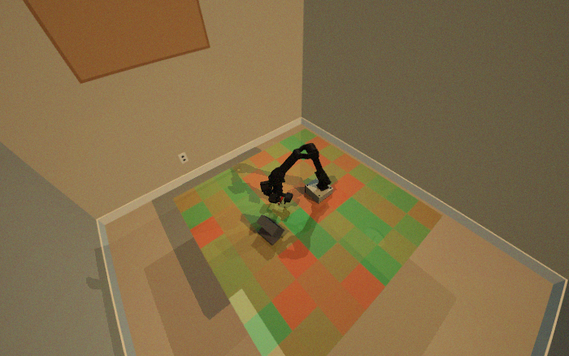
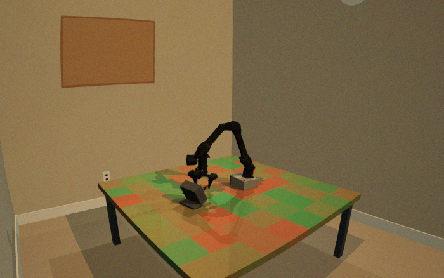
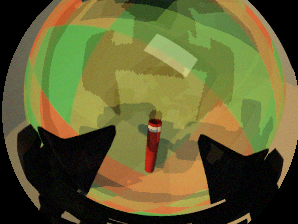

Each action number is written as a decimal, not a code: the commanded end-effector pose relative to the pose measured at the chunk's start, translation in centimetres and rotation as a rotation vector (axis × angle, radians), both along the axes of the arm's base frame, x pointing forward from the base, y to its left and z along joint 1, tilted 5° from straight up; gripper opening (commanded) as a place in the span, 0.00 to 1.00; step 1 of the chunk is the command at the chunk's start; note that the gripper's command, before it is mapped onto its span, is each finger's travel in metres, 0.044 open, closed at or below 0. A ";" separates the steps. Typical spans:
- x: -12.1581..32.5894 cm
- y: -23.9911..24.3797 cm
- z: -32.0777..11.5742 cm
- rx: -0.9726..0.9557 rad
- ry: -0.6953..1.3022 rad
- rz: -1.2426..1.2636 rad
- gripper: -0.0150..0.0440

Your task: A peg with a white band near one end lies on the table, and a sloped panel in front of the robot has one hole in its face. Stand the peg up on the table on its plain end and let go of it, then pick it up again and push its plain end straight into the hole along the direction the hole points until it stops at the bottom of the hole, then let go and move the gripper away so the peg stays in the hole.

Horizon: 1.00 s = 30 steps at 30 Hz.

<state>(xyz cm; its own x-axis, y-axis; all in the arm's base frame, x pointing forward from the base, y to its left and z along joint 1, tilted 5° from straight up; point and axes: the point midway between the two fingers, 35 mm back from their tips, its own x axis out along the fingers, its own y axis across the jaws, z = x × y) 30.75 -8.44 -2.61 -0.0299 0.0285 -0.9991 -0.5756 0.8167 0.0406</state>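
Note:
The red peg (image 3: pixel 152 150) (image 1: pixel 281 200) (image 2: pixel 205 186) lies on the table, its white band near the end that is farther up in the wrist view. My gripper (image 3: pixel 157 135) (image 2: pixel 203 187) is open and points down, low over the peg, with one finger on each side of it and nothing held. In the top view the gripper hides part of the peg. The dark sloped panel (image 1: pixel 270 228) (image 2: pixel 193 192) stands on its base close to the gripper. Its hole cannot be made out in these views.
The arm's pale base block (image 1: pixel 319 192) (image 2: pixel 243 182) stands on the checkered table (image 1: pixel 295 304) (image 2: pixel 235 226), on the far side of the peg from the panel. Shadows of the arm fall across the tiles. Walls stand behind the table.

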 end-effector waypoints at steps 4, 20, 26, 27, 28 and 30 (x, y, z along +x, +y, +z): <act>-0.5 0.2 -1.3 0.007 0.013 -0.003 1.00; -0.5 0.2 -1.3 0.007 0.013 -0.003 0.44; -0.5 0.2 -1.3 0.007 0.013 -0.003 0.44; -0.5 0.2 -1.3 0.007 0.013 -0.003 0.43; -0.5 0.2 -1.3 0.007 0.013 -0.003 0.42; -0.5 0.2 -1.3 0.007 0.013 -0.003 0.40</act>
